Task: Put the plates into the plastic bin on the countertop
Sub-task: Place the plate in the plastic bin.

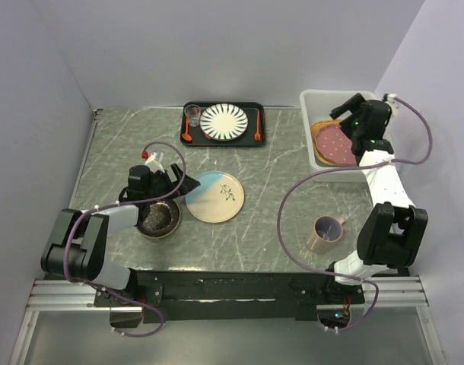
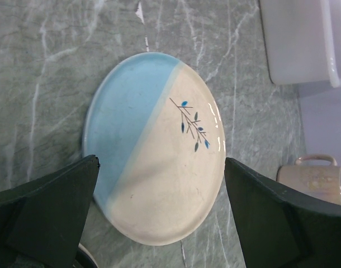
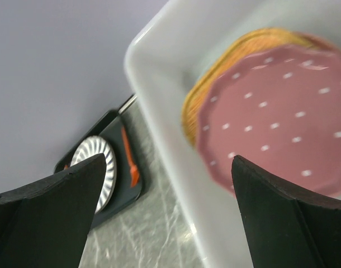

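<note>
- Left gripper [image 1: 171, 182]: jaws wide, empty, by the leaf plate's [image 1: 214, 196] left edge.
- Dark plate [image 1: 157, 217] and leaf plate lie on the countertop [image 1: 278, 175], well apart from the bin [image 1: 312, 99]; both are likely left to move.
- Tray [image 1: 247, 110]: a striped plate [image 1: 224, 121], glass, orange cutlery.
- Bin: a pink plate [image 1: 335, 144] on a tan plate [image 1: 321, 125], so two are done.
- Right gripper [image 1: 348, 115]: jaws wide, empty, over the bin.

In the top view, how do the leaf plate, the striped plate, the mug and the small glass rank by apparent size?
1. leaf plate
2. striped plate, slightly smaller, though it lies farther from the camera
3. mug
4. small glass
</note>
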{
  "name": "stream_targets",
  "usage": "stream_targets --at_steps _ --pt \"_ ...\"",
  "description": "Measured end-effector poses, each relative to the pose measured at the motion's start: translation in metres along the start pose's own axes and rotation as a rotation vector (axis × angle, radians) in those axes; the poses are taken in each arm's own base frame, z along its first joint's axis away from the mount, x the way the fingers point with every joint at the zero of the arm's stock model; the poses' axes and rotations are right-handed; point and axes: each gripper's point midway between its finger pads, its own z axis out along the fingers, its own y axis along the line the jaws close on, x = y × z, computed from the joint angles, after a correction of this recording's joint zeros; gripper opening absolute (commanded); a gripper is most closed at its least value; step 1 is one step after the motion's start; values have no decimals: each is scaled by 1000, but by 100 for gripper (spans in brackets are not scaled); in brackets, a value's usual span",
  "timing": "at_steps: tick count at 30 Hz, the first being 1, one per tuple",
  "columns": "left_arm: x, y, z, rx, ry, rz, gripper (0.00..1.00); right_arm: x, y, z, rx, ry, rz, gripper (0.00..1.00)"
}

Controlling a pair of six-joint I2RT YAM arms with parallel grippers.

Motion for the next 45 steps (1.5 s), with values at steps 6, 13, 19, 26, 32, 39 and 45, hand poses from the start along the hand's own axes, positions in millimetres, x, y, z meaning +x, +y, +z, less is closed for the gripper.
stream_targets --at_steps 6,13,19,26,32,39,45 --pt "-3 12 1 -69 -7 0 99 36 44 -7 -111 70 -41 100" --pt "-5 24 2 -140 -9 1 99 82 58 -17 -168 152 -71 100" --pt "2 29 11 -168 26 3 99 132 72 -29 -227 259 -97 100" --pt "8 24 22 -183 66 33 99 185 90 -49 -317 372 -106 100" --pt "11 32 29 -217 92 34 99 224 103 -67 -366 445 -137 100" --pt "16 34 31 -229 116 37 99 292 76 -79 -344 614 -146 100" --pt "17 33 34 -227 121 42 99 331 61 -87 -331 720 -142 98"
